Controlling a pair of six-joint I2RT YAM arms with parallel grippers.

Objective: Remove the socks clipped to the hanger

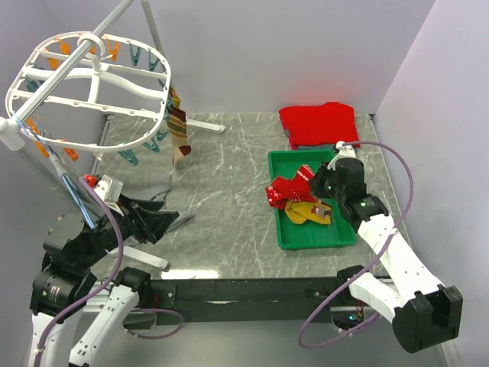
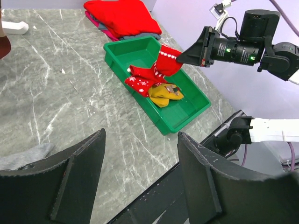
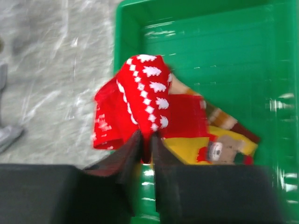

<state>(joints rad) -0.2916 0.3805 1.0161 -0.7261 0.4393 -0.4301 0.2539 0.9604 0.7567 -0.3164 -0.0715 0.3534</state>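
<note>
The white oval hanger hangs at the far left, with orange and teal clips on its rim. One striped brown and tan sock is still clipped to its right edge. My right gripper is shut on a red sock with white patterns and holds it over the green tray. A second red sock and a mustard-yellow sock lie in the tray. My left gripper is open and empty, high over the table at the near left.
A folded plain red garment lies behind the tray. The hanger stand's pole and white foot are at the back left. A grey piece of fabric lies on the marble table by my left gripper.
</note>
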